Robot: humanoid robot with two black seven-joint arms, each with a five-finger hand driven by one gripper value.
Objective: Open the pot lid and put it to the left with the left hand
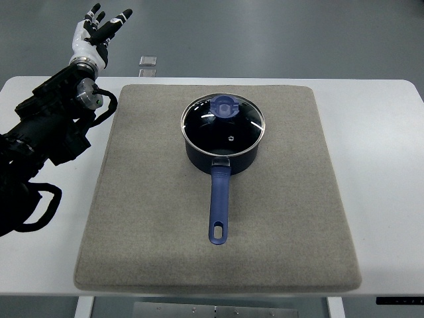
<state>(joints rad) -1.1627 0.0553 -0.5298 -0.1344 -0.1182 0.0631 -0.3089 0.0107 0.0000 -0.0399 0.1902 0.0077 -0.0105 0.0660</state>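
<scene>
Pot (222, 140) is sitting on the grey mat (146, 218), its glass lid (223, 122) on, its long handle (218, 205) pointing toward the robot. Left hand (97, 34) is hovering well apart beyond the table's (377, 165) far-left corner, fingers spread, holding nothing.

We see our left arm (50, 129) as a bulky black build of blocky, angular housings, matte and dark throughout. A silver-grey round joint (87, 93) with a small green spot sits near the wrist. Black cables (41, 209) loop loosely from the arm, one curling beside the wrist, another forming a wide loop lower down. Our left robot hand (98, 32) has a white palm shell, a metallic wrist ring and slim black fingers (122, 18) with pale segments.
</scene>
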